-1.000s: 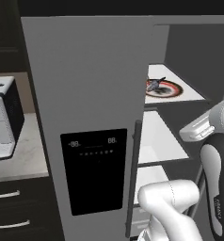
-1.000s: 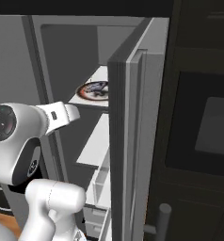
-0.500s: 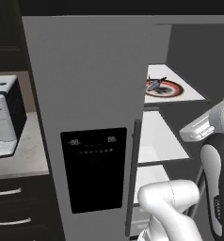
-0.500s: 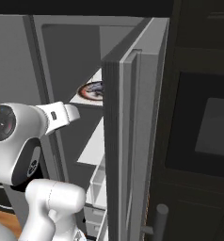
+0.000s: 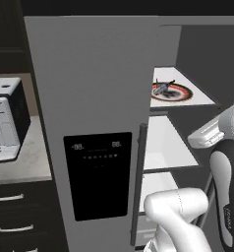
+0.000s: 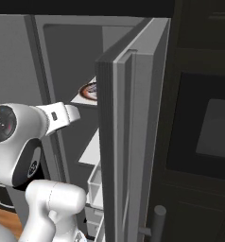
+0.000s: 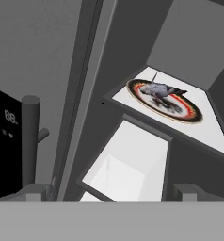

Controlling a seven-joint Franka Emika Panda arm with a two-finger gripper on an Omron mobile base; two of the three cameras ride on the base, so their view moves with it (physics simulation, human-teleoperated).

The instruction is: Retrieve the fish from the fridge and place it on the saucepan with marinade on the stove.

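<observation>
The fish (image 7: 162, 90) is small and dark grey. It lies on a round red-rimmed plate (image 7: 187, 114) on an upper white shelf of the fridge (image 5: 89, 83). The fish (image 5: 163, 87) also appears past the closed left door in the left base view. In the right base view the open right door (image 6: 133, 142) hides most of the plate (image 6: 88, 90). My gripper (image 7: 113, 193) is open and empty. It is below and in front of that shelf, well short of the fish. The saucepan with marinade and the stove are out of view.
The black dispenser panel (image 5: 98, 174) and a long vertical handle (image 5: 140, 182) are on the fridge's closed door. A lower white shelf (image 7: 128, 164) is bare. A boxy appliance (image 5: 6, 120) sits on the counter to the left, above drawers (image 5: 11, 216). A dark built-in oven (image 6: 213, 132) stands to the right.
Both base views have shifted slightly, so the camera has moved a little. The open door now covers more of the plate in the right base view. The gripper stays open.
</observation>
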